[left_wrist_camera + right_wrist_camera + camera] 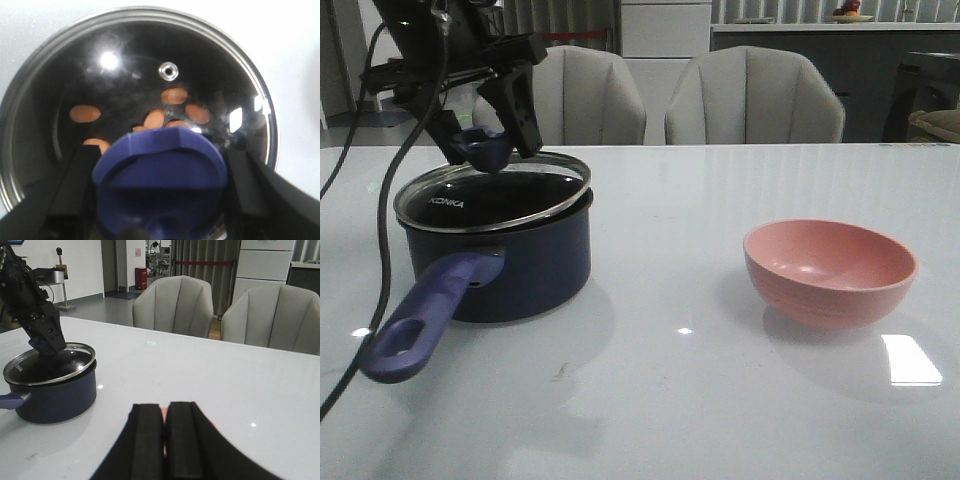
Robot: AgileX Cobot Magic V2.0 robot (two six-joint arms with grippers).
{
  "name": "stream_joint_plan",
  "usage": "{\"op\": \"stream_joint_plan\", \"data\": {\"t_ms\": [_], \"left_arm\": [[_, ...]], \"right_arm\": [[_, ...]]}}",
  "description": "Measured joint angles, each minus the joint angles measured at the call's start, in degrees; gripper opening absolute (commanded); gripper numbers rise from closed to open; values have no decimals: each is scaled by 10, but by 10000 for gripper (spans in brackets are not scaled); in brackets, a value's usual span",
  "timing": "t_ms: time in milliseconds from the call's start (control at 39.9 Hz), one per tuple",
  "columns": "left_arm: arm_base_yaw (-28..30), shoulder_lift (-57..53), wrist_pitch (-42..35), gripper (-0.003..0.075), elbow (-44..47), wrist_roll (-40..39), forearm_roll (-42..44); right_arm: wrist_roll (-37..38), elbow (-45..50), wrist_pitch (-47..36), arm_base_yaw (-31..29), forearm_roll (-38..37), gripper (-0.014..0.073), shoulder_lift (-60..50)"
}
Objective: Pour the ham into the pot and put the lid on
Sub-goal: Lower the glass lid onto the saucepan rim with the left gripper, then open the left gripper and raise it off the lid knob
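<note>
Dim, soft frames; ceiling lights glare off the table (910,360).

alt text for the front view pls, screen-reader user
The left hand straddles the knob of the glass lid, which sits tilted on the navy pot at the table's left. The pot handle points toward the camera. A pink bowl stands apart on the right, nothing visible inside.
</note>
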Motion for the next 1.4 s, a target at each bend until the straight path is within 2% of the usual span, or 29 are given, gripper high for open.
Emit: {"op": "stream_joint_plan", "data": {"t_ms": [75,275,351,626,851,1402], "left_arm": [[0,4,-1,242,-1,0,-1],[0,8,-7,505,-1,0,0],[0,8,-8,552,-1,0,1],[0,11,23,552,-4,0,2],[-1,11,68,552,-42,0,46],[-3,4,71,552,-55,0,52]], "right_arm": [[0,0,0,0,0,157,0],[0,0,0,0,0,157,0],[0,0,0,0,0,157,0],[0,0,0,0,0,157,0],[0,0,0,0,0,157,0],[0,0,0,0,0,157,0]]}}
